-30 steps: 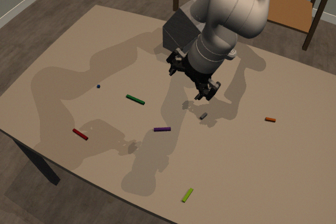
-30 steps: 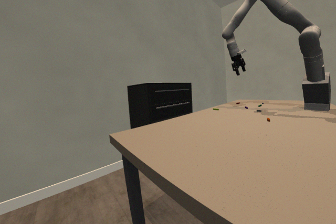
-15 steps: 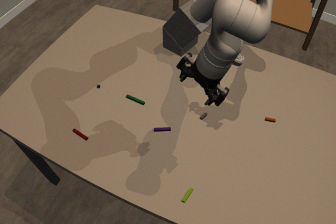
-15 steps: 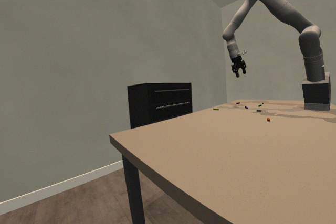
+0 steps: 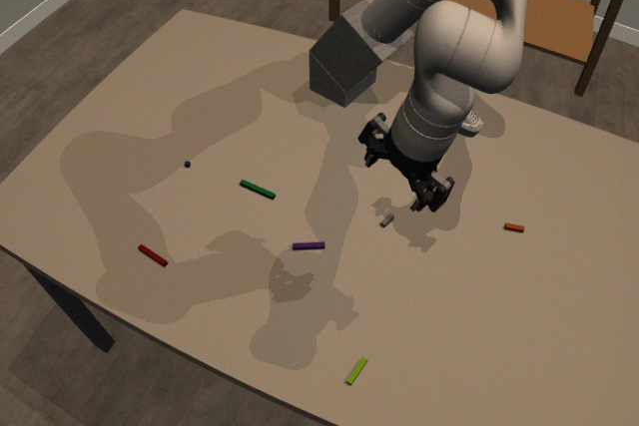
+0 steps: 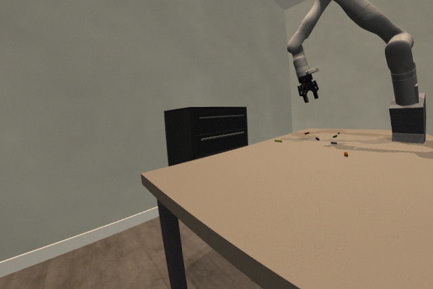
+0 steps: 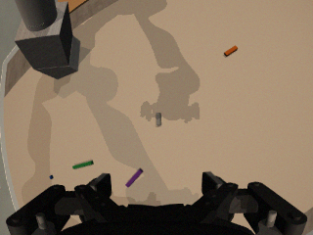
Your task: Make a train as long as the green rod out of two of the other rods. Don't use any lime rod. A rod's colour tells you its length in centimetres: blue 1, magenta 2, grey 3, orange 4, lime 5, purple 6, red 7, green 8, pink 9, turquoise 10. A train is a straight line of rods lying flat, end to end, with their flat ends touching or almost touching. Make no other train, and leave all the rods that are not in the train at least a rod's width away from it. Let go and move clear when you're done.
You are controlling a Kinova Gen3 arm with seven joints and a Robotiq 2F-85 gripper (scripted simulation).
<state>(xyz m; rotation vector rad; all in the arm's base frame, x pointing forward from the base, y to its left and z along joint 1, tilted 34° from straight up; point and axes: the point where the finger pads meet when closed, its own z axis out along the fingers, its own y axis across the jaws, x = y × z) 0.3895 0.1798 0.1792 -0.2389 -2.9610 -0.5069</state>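
My gripper (image 5: 392, 183) (image 6: 311, 99) (image 7: 156, 184) is open and empty, high above the table. A green rod (image 5: 257, 189) (image 6: 334, 136) (image 7: 83, 164) lies flat, apart from the others. A purple rod (image 5: 309, 245) (image 6: 316, 138) (image 7: 134, 177) lies between the green rod and a grey rod (image 5: 386, 220) (image 6: 333, 143) (image 7: 158, 119). A red rod (image 5: 153, 254) (image 6: 306, 133) lies at the left in the top view. A blue cube-like rod (image 5: 187, 164) (image 6: 338, 133) (image 7: 51, 177) lies left of the green one. An orange rod (image 5: 514, 227) (image 6: 346, 154) (image 7: 231, 51) lies alone at the right in the top view. No rods touch.
A lime rod (image 5: 356, 371) (image 6: 277, 141) lies near the table's (image 5: 464, 307) (image 6: 279, 202) front edge in the top view. The arm's grey base block (image 5: 342, 63) (image 6: 407, 121) (image 7: 49, 49) stands at the far edge. Arm shadows cross the table.
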